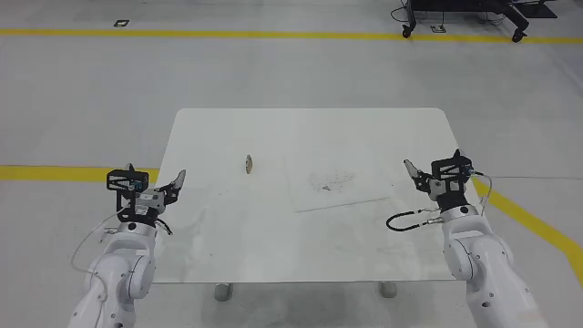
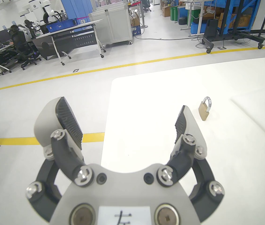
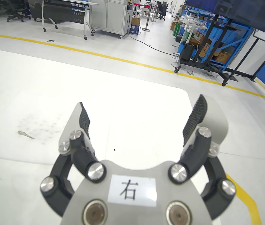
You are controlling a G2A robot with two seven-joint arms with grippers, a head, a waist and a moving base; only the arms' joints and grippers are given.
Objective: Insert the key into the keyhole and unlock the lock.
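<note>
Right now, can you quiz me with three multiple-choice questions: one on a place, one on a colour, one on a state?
1. The key lies: A) on the table, apart from the padlock; B) in the keyhole; C) in a gripper.
2. The padlock's body is: A) red; B) brass-gold; C) black.
3. The grippers are: A) both shut; B) holding the key; C) both open, empty.
1A: it lies flat on the table. 2B: the body shines brass. 3C: left gripper and right gripper stand spread, nothing between.

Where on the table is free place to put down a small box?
Free: the near half of the table, between the left gripper and right gripper; also the far strip behind the lock. Busier: mid-table, lock to key.
</note>
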